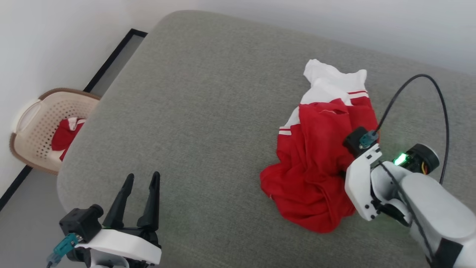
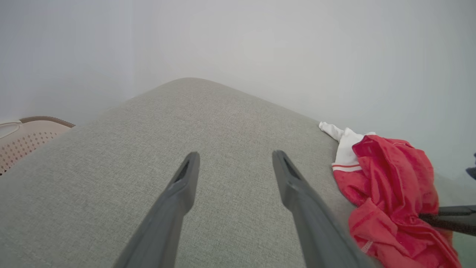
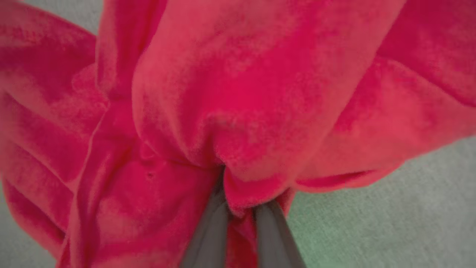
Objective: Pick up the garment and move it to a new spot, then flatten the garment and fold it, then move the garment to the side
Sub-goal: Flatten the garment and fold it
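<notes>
1. The right pincer (image 3: 241, 199) has its two dark fingers pressed together on a bunched fold of the garment (image 1: 316, 167). Red cloth is wedged between them and swells over their tips.
2. The garment lies crumpled on the padded grey bench (image 1: 204, 111), heaped directly ahead of and around the right pincer's fingertips. None of it looks clear of the surface yet.
3. Its long axis runs crosswise to the right pincer's fingers, with the white sleeves off to one side of them and the red hem to the other. The bite appears to sit on a side edge, nearer the hem end.
4. The left pincer (image 1: 142, 175) hovers with fingers spread and nothing between them, over bare bench. From it the garment lies off to the right, well apart, beyond its right finger in the left wrist view.
5. The right arm is plainly the nearer one. The coming lift probably hinges on that sideways hold, since a shirt raised from one edge is likely to hang lopsided, sleeves trailing.
6. Open bench stretches ahead of the left pincer's tips and between the two pincers, seemingly room for a new spot.
7. A perforated basket (image 1: 33, 130) stands off the bench to the left pincer's left, holding another red-and-white cloth (image 1: 64, 137).
</notes>
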